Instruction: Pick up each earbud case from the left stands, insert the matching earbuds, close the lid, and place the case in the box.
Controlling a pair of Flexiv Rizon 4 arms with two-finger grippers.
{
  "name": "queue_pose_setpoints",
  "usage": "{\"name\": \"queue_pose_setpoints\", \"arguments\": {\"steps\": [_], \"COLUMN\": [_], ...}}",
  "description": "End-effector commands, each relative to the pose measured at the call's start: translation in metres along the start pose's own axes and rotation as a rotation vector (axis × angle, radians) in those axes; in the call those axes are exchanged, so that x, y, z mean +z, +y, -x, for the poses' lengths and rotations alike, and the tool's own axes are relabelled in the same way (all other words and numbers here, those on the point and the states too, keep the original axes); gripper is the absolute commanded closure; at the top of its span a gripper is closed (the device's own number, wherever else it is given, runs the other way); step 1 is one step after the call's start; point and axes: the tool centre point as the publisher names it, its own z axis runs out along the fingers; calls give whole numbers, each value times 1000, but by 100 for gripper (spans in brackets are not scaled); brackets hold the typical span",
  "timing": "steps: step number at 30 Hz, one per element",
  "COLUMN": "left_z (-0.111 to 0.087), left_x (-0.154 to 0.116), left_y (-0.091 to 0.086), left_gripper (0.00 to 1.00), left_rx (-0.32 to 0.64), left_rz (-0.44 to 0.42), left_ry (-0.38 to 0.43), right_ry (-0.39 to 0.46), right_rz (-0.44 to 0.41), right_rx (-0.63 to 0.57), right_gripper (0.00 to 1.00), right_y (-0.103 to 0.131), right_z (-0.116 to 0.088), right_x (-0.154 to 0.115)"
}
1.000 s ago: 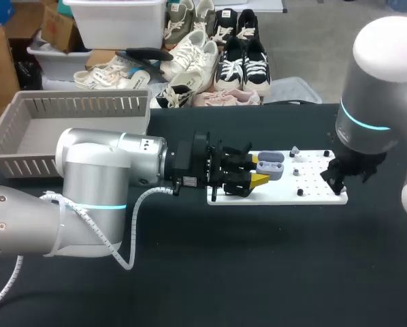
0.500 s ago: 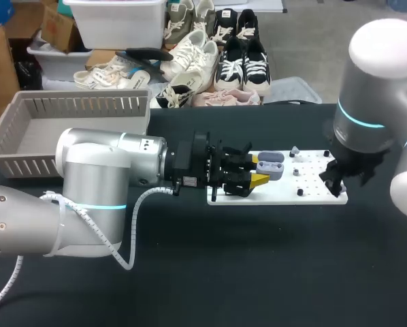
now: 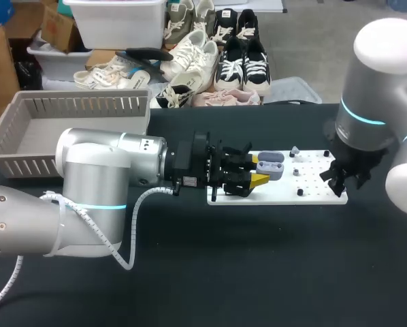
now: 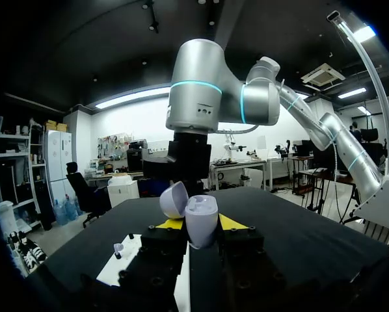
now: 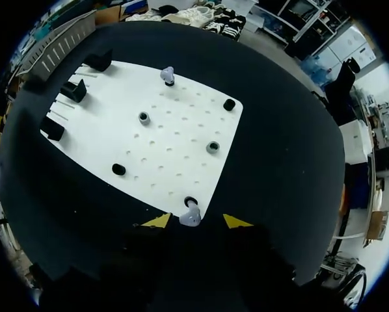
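Slight shift of right arm (image 3: 373,102); earbud (image 5: 190,216) between its spread fingers (image 5: 159,221) (left fingers (image 4: 232,222) tight on open case (image 4: 198,218)).

Bright, even overhead light; shadows soft, faint.

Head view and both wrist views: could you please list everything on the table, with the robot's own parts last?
Table: one, black, under everything.
Basket: one, grey, slatted, far left corner.
Board: one, white, perforated, mid-table.
Stands: three, black, along the board's edge nearest the left gripper.
Round sockets: at least five, dark, spread over the board.
Earbud case: one, lavender, lid open, in the left gripper.
Earbuds: two, lavender; one at the board's far edge, one between the right gripper's fingers.
Left gripper: closed on the case.
Right gripper: open, at the board's corner.
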Motion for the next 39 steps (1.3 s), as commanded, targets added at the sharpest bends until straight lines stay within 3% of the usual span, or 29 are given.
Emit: {"name": "queue_pose_setpoints", "arguments": {"steps": [1,25,31,37,39], "left_z": [0,0,0,0,0], "left_x": [1,1,1,1,1], "left_y": [0,0,0,0,0], "left_gripper": [100,100,100,100,100], "left_rx": [1,1,1,1,1], "left_rz": [2,2,2,2,2], "left_ry": [1,1,1,1,1], "right_ry": [10,22,27,32,31], "right_rz": [0,2,5,8,10], "right_rx": [-2,-5,-7,-10,-11], "right_gripper": [59,69,78,100,100], "right_y": [1,2,2,2,3], "right_z": [3,4,4,4,4], "right_x": [2,8,10,11,11]}}
